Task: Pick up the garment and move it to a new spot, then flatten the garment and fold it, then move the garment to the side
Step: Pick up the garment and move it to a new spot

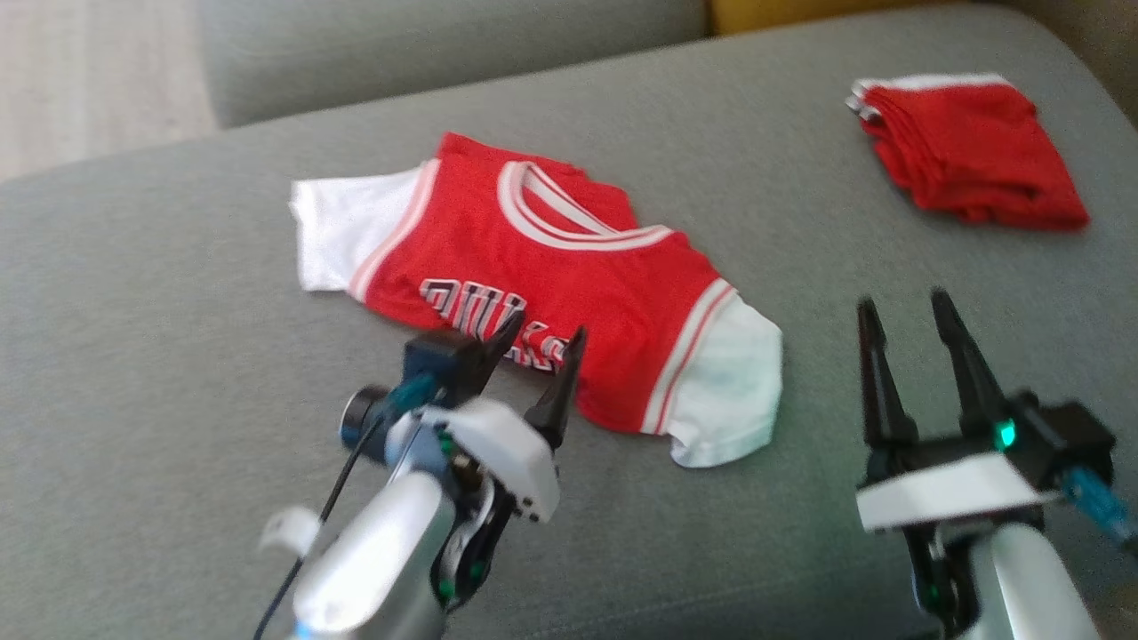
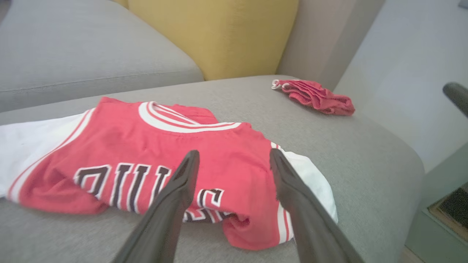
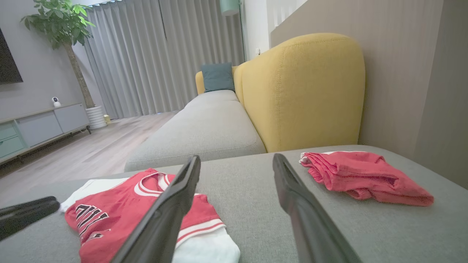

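Red jersey (image 1: 533,293) w/ white sleeves lies on grey sofa seat (image 1: 178,356).
My left tool (image 1: 547,327) hangs spread, empty, over its near edge; right tool (image 1: 903,302) spread, empty, beside it.

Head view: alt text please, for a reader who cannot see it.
A red and white short-sleeved jersey lies on a grey fabric sofa seat, the open left hand at its near edge. The open right hand hovers over the seat further right, and a folded red cloth garment sits at the far right.
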Controlling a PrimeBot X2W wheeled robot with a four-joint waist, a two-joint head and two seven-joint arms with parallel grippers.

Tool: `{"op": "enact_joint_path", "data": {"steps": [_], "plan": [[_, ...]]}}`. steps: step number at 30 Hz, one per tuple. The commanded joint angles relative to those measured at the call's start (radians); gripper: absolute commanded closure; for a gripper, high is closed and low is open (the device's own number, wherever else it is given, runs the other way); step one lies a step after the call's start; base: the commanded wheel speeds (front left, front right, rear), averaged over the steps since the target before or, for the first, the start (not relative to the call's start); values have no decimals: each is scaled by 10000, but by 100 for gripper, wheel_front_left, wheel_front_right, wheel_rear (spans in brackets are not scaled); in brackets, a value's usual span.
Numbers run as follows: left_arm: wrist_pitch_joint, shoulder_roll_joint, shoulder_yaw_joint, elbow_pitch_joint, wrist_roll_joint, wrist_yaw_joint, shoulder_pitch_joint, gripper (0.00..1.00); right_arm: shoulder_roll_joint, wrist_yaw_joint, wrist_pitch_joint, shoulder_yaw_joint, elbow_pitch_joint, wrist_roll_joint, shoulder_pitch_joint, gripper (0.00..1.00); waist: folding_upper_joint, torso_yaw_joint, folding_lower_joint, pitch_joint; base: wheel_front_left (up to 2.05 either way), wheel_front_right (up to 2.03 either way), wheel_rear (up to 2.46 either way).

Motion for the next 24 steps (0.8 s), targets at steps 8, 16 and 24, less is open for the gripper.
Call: {"op": "enact_joint_path", "data": {"steps": [8,16,24], "plan": [[-1293,761,1281,-1276,-67,1197,1501,0,-33,-9,-112,128,-455,-37,886,0,-1,973,1,-955,0,0,0],[-1658,1281,2499,-2711,368,2072,3288,0,-33,-9,-201,292,-338,212,1123,0,-1,1300,1,-1154,0,0,0],[-1665,1071,3476,-3687,923,2047,4461,0,-33,-9,-249,415,172,281,1169,0,-1,1594,1,-1231,0,0,0]]}}
